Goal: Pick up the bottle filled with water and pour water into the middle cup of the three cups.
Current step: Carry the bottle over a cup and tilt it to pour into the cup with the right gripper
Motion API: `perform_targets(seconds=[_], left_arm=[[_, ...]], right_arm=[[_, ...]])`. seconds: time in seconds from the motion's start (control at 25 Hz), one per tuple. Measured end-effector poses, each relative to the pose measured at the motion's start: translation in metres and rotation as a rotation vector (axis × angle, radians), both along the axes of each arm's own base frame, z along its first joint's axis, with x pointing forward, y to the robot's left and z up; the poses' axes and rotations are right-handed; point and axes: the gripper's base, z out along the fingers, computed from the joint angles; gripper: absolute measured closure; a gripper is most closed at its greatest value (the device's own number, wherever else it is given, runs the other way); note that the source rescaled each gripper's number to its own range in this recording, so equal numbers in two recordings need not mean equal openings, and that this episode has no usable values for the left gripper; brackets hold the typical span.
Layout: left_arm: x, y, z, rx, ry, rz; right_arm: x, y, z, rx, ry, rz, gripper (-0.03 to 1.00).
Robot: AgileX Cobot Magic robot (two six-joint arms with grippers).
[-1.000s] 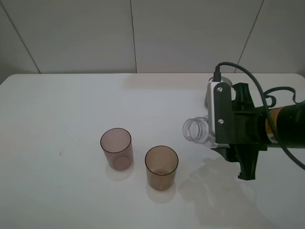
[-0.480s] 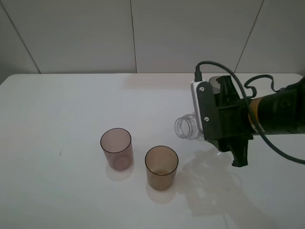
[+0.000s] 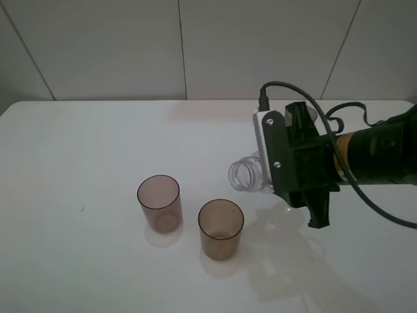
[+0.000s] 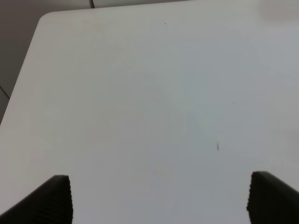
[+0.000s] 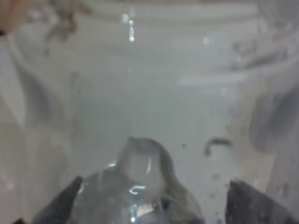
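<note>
1. The white surface [image 3: 78, 150] fills the lower three quarters of the exterior high view and carries the cups.
2. The right end effector [image 3: 277, 173] reaches in from the right edge at mid-height. It is closed around the body of the bottle. In the right wrist view its fingertips show only at the two lower corners, with clear plastic between them.
3. The left end effector [image 4: 159, 200] appears only in the left wrist view. Its jaws stand wide apart, it holds nothing, and bare surface lies beneath it.
4. The bottle [image 3: 246, 175] is held off the surface, tipped nearly level, with its open mouth facing the lower left. We cannot tell its water level.
5. The middle cup [image 3: 221, 228] is amber-brown and stands upright at lower centre. The bottle mouth lies up and to the right of its rim, not over it.
6. The mauve-pink cup [image 3: 159, 202] stands upright just left of the middle cup. We cannot make out a third cup.
7. We judge three risks:
   - Tipped this far, the bottle may spill onto the surface before its mouth reaches the rim.
   - An overshoot leftward could send water into the mauve-pink cup.
   - A low approach could topple the light middle cup.
</note>
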Motion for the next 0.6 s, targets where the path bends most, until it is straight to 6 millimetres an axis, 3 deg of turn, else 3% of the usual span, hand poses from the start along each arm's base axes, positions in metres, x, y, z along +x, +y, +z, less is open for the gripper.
perform_targets(seconds=[0.32,0.6], left_arm=[[0.000,0.000,0.000,0.000,0.000,0.000],[0.000,0.000,0.000,0.000,0.000,0.000]], right_arm=[[0.002,0.006,-0.014,-0.085,0.018,0.077,0.94],[0.019,0.016,0.002,-0.104,-0.062,0.120,0.94]])
